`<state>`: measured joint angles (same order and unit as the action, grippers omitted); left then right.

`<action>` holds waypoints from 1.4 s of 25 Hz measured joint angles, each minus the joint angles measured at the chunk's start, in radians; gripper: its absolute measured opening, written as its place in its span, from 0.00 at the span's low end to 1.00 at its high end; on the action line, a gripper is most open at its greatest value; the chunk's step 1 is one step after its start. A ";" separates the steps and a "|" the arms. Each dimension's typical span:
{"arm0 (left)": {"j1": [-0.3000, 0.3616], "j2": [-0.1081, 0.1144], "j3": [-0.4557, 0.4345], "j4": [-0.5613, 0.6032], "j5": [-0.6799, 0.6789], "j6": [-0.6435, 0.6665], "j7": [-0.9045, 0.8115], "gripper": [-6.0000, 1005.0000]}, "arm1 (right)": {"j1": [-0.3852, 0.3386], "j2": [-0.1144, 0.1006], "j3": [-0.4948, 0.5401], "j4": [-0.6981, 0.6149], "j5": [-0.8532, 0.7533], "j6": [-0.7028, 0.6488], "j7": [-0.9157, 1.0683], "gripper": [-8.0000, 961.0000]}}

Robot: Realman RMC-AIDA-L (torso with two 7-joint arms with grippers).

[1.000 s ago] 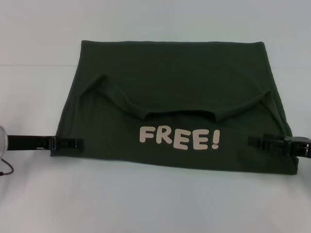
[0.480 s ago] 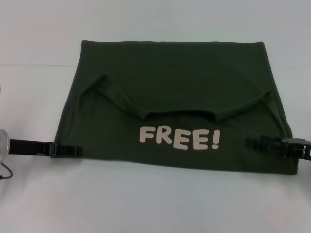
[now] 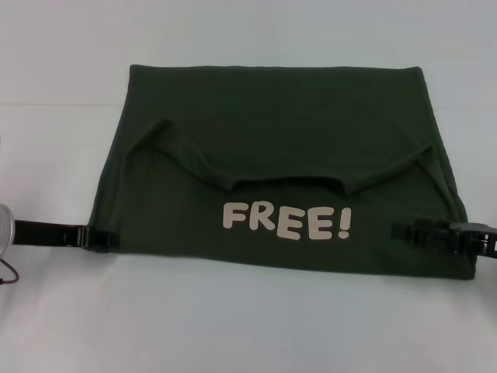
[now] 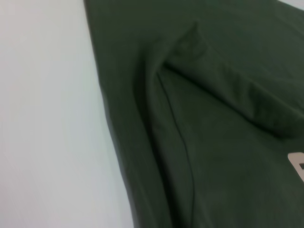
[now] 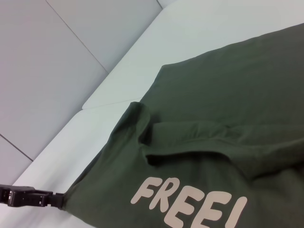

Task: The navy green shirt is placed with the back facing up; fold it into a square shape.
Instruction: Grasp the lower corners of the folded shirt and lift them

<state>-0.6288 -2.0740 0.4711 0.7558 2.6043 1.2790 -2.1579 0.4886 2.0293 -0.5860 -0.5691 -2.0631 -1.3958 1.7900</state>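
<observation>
The navy green shirt (image 3: 279, 155) lies flat on the white table, folded once, so its collar and sleeves rest on the lower part. A pale "FREE!" print (image 3: 287, 221) faces up near its front edge. My left gripper (image 3: 115, 238) lies low at the shirt's front left corner, its tip just touching the fabric edge. It shows again in the right wrist view as the left gripper (image 5: 53, 200) beside the cloth. On the other side, my right gripper (image 3: 397, 230) reaches in over the shirt's front right edge. The left wrist view shows folded shirt fabric (image 4: 204, 123) and bare table.
The white table (image 3: 248, 326) spreads all around the shirt, with bare surface in front and behind. A seam in the table (image 3: 54, 103) runs across at the back left. A thin red cable (image 3: 8, 273) hangs by my left arm.
My left gripper has barely moved and is still at the shirt's front left corner. My right gripper has crept slightly inward over the fabric. The shirt has not shifted.
</observation>
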 joint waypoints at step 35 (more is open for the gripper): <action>-0.015 0.005 0.017 0.002 0.005 -0.006 0.023 0.01 | 0.204 -0.145 -0.103 -0.195 -0.524 -0.133 0.769 0.92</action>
<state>-0.6442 -2.0687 0.4879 0.7579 2.6094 1.2731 -2.1354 0.6930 1.8844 -0.6888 -0.7637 -2.5875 -1.5292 2.5591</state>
